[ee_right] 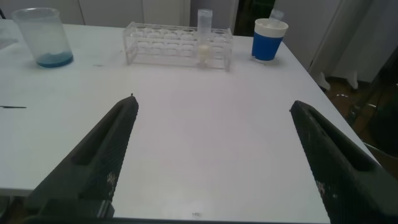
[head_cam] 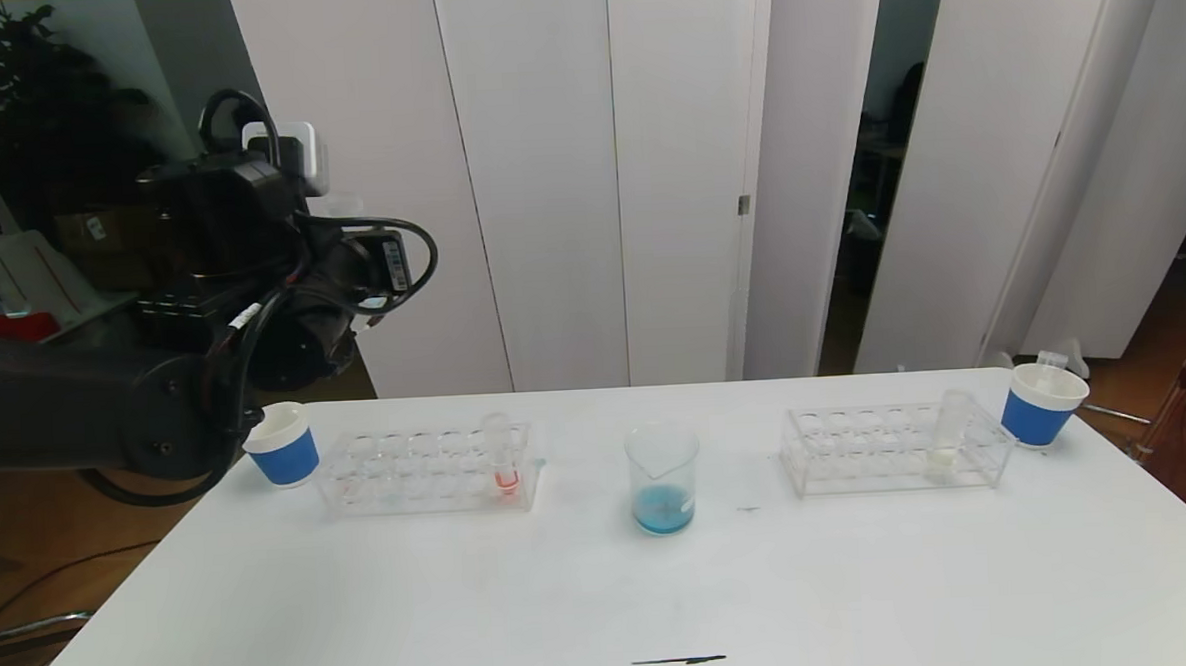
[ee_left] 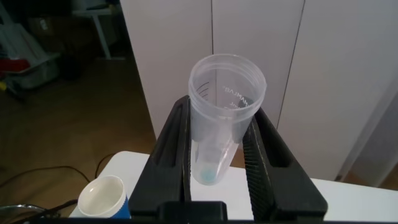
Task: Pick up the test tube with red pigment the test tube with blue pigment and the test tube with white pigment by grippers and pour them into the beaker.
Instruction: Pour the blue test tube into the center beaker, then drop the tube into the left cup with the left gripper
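White table (head_cam: pixel 365 603) before white wall panels (head_cam: pixel 546 175), potted plant (head_cam: pixel 33 107) left

I'm counting two clear racks on the table: one on the left (head_cam: pixel 429 470) and one on the right (head_cam: pixel 893 447). Two blue-banded paper cups are sitting out, one at the left edge (head_cam: pixel 282 445) and one at the right (head_cam: pixel 1041 405). I'm seeing one beaker (head_cam: pixel 663 478), and three test tubes: one with red pigment (head_cam: pixel 501 455), one with white pigment (head_cam: pixel 950 436), and one with a blue trace (ee_left: pixel 219 118). Two grippers are showing: left gripper (ee_left: pixel 217 168) and right gripper (ee_right: pixel 214 155).
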`<state>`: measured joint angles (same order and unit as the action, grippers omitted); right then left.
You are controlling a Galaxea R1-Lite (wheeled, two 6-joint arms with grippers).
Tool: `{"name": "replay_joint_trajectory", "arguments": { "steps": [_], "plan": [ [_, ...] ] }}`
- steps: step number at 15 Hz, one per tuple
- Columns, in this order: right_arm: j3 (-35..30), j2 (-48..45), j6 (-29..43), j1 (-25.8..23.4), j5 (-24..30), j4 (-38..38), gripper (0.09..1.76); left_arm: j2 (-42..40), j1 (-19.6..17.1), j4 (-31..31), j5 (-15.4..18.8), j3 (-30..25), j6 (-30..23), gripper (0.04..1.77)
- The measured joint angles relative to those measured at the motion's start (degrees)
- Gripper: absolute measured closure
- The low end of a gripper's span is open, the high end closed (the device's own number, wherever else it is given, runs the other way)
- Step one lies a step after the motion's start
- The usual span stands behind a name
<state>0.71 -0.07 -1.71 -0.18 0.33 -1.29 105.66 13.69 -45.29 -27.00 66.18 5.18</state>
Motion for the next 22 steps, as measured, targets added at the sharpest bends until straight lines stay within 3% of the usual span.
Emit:
{"name": "replay_joint_trajectory", "arguments": {
  "steps": [4,8,12,22],
  "plan": [
    [0.0,0.0,0.0,0.0,0.0,0.0,0.10,2.6,-7.4,-14.2,-0.7,-3.1,2.6,1.24],
    [0.0,0.0,0.0,0.0,0.0,0.0,0.10,7.8,-15.1,-22.3,-1.1,-5.8,6.4,1.24],
    [0.0,0.0,0.0,0.0,0.0,0.0,0.10,13.4,-19.1,-23.1,-0.3,-7.6,5.4,1.24],
    [0.0,0.0,0.0,0.0,0.0,0.0,0.10,26.1,-22.5,-25.2,1.2,-3.5,2.2,1.24]
  ]
}}
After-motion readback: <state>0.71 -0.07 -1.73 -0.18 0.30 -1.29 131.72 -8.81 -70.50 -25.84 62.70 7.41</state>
